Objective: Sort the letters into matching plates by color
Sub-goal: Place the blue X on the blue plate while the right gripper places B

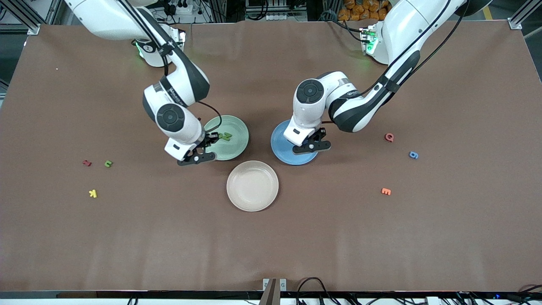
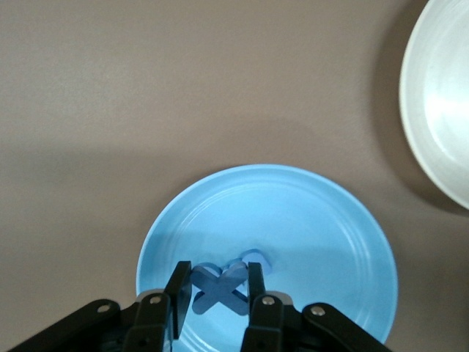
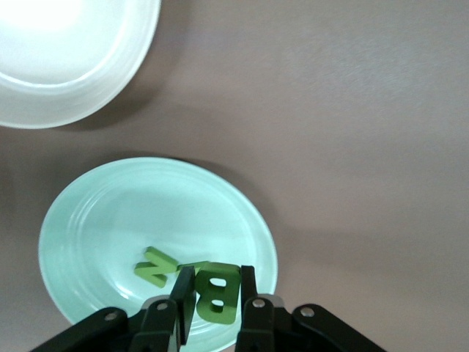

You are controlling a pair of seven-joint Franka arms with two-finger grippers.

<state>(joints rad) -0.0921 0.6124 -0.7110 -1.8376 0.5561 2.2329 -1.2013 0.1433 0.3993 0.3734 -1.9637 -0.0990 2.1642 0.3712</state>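
My right gripper (image 1: 210,139) hangs over the pale green plate (image 1: 237,142), shut on a green letter B (image 3: 218,293). In that plate (image 3: 146,213) lies a green letter N (image 3: 155,265), with another green letter (image 3: 196,265) partly hidden by my fingers. My left gripper (image 1: 311,142) is over the blue plate (image 1: 280,148), shut on a blue letter X (image 2: 220,290). Under it in the plate (image 2: 322,235) lies a second blue letter (image 2: 256,258). One green letter (image 1: 108,163) lies loose toward the right arm's end, and one blue letter (image 1: 413,155) toward the left arm's end.
A cream plate (image 1: 253,185) sits nearer the front camera, between the two coloured plates. Red (image 1: 87,162) and yellow (image 1: 93,193) letters lie by the loose green one. A red Q (image 1: 389,137) and an orange E (image 1: 385,191) lie by the loose blue one.
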